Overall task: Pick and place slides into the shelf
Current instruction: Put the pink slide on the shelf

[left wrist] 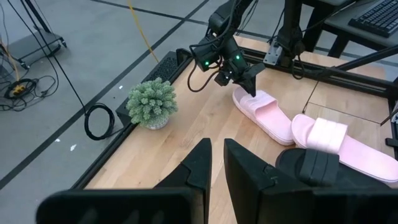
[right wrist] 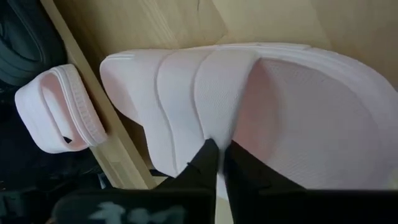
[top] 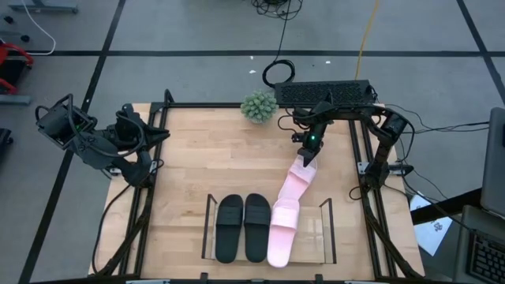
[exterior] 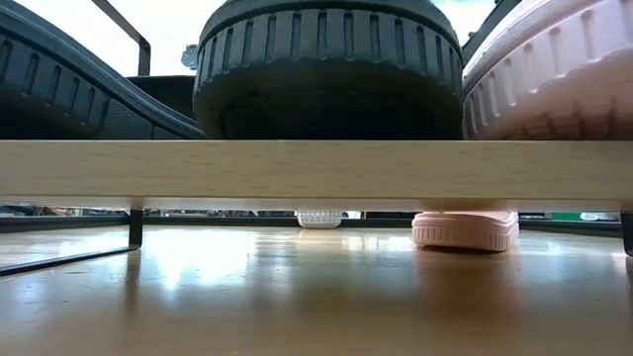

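Now my right gripper (top: 308, 160) is pinched together on the strap of the last pink slide (top: 297, 184), which lies on the table angled toward the shelf (top: 327, 229). Two black slides (top: 242, 227) and one pink slide (top: 282, 230) already sit there. One placement remains. My left gripper (left wrist: 214, 163) waits at the table's left edge, fingers slightly apart.

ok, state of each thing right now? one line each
black pair: flat in the shelf, side by side.
pink slide in shelf: flat, next to the black pair.
second pink slide: on the table outside the shelf, angled.
right gripper: shut at the second pink slide's far end.
left gripper: over the table's left edge, holding nothing.
shelf: three slots filled, rightmost empty.
plant: upright at the table's back edge.
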